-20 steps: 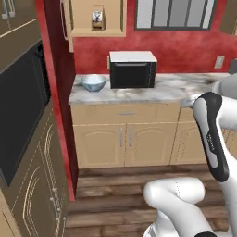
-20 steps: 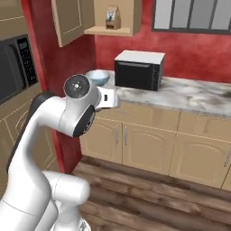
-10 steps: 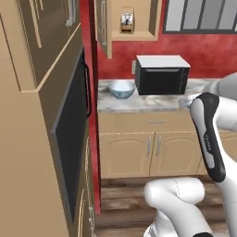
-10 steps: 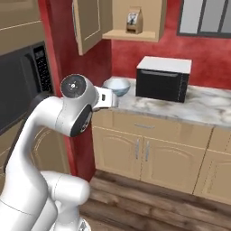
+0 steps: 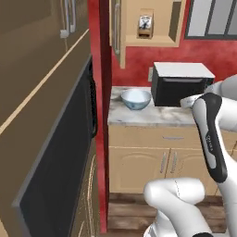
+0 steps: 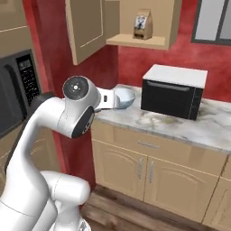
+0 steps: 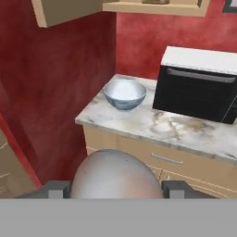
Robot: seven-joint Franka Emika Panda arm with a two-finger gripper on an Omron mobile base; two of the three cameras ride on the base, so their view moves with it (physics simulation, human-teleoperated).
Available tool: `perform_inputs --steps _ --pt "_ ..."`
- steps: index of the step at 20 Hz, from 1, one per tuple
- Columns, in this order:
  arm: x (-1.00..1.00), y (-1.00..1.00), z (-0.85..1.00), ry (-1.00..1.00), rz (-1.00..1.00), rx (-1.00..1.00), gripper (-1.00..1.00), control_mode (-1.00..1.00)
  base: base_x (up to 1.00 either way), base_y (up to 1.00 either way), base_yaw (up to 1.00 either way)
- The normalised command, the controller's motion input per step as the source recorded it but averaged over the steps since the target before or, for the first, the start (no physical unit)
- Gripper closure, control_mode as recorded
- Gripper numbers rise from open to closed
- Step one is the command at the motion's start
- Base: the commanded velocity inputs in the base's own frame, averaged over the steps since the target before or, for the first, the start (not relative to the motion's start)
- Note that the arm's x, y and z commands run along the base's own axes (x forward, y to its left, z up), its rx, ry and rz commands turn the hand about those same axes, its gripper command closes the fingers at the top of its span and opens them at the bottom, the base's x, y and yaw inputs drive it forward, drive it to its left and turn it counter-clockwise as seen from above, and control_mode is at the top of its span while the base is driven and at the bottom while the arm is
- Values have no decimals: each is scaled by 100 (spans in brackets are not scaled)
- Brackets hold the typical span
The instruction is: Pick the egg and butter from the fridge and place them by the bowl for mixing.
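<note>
In the hand view, my gripper [image 7: 114,188] is shut on the egg [image 7: 115,172], a pale pinkish-grey rounded lump sitting between the two dark fingertips [image 7: 55,189]. The bowl [image 7: 124,94], blue-grey outside and white inside, stands on the left end of the marble counter [image 7: 152,125], well ahead of the egg. It also appears as the bowl [image 5: 136,98] in the left base view and the bowl [image 6: 123,98] in the right base view, partly behind my arm. The butter and the fridge are out of view.
A black microwave [image 7: 199,90] with a white top stands right of the bowl, also seen as the microwave [image 5: 180,83]. A black built-in oven [image 5: 60,157] in tall wooden cabinets fills the left. A red wall column [image 5: 99,69] edges the counter. A coffee bag [image 6: 142,25] sits on the shelf above.
The whole picture has shifted: the base has moved, so the counter, bowl and microwave now sit further right and larger. The arm keeps its pose and its hold on the egg.
</note>
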Motion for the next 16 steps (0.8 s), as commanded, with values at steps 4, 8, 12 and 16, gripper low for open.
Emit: perform_inputs --steps 4,8,12,16 --pt "0 0 0 0 0 0 100 100 64 -46 2" --pt "0 0 0 0 0 0 100 100 62 -21 0" --pt "0 0 0 0 0 0 100 100 48 -18 0" --pt "0 0 0 0 0 0 100 100 40 -8 0"
